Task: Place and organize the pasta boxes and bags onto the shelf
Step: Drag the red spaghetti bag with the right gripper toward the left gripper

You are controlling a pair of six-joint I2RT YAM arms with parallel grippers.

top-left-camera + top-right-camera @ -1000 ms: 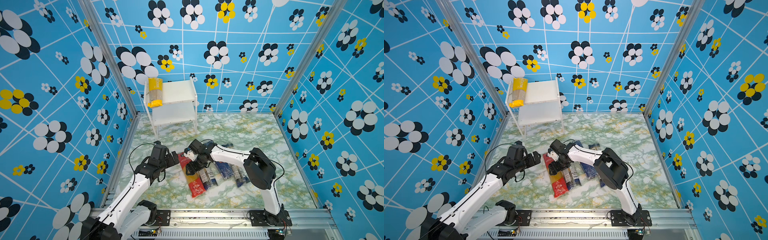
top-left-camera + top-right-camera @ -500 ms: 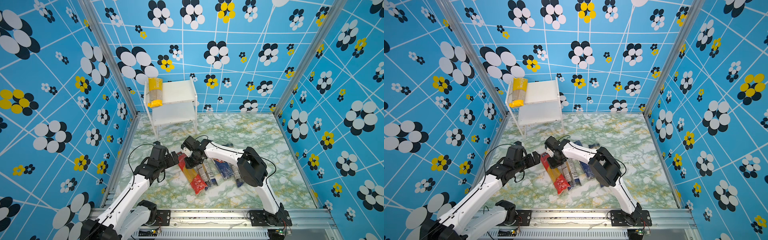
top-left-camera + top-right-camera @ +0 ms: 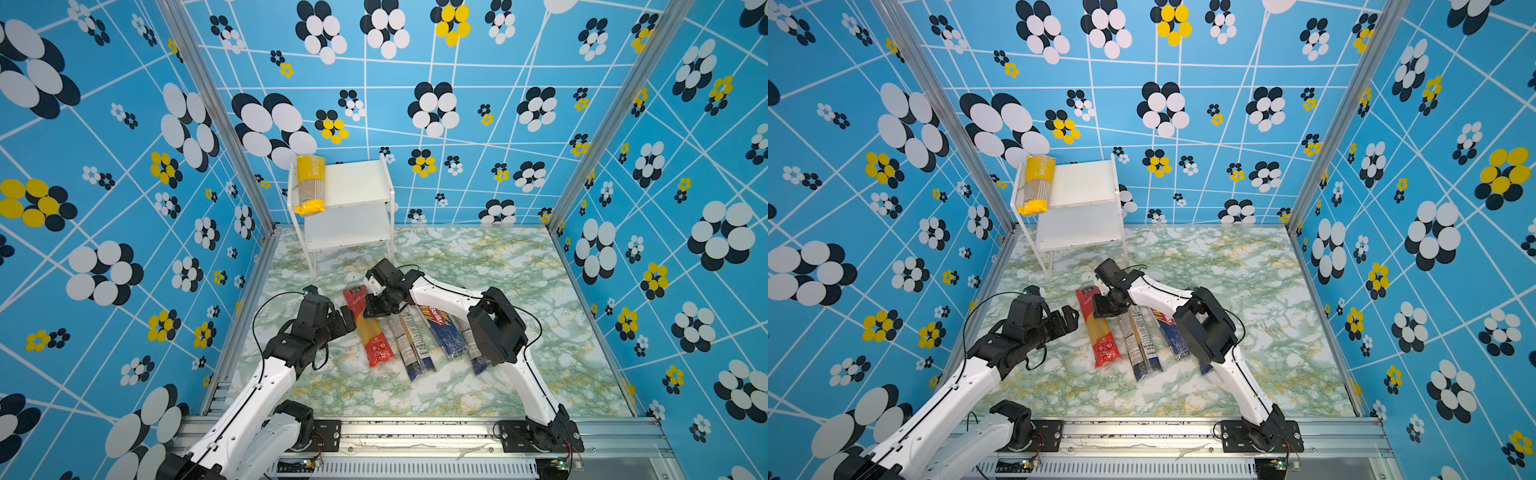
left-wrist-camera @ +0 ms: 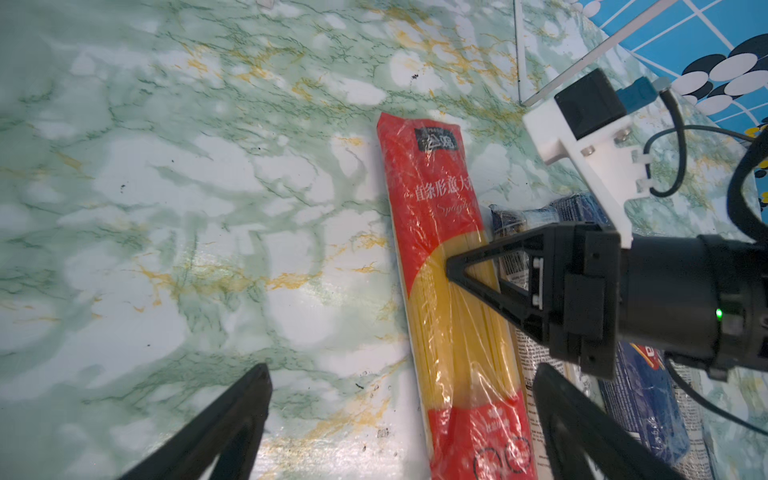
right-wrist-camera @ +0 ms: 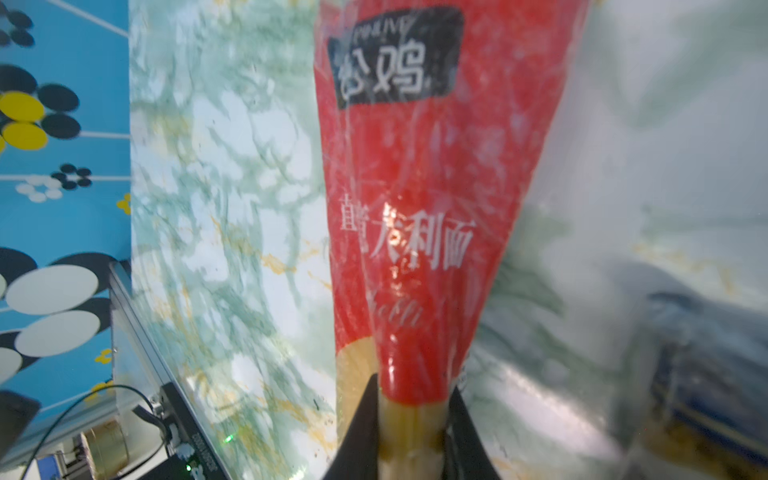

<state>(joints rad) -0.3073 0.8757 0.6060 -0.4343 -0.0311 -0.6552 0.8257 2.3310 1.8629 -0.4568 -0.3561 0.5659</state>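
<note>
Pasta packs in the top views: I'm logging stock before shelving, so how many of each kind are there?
Yellow bag: 1
Red bag: 1
Dark blue Barilla box: 1
Text-covered clear bags: 2
Total: 5

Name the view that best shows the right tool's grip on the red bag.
The right wrist view: both fingers of the right tool pinch the red bag close up. The left wrist view shows the grip side-on; both top views show it small, partly hidden by the wrist.

Bright, even light — glare on the red bag (image 5: 415, 208), right-wrist edges blurred.
</note>
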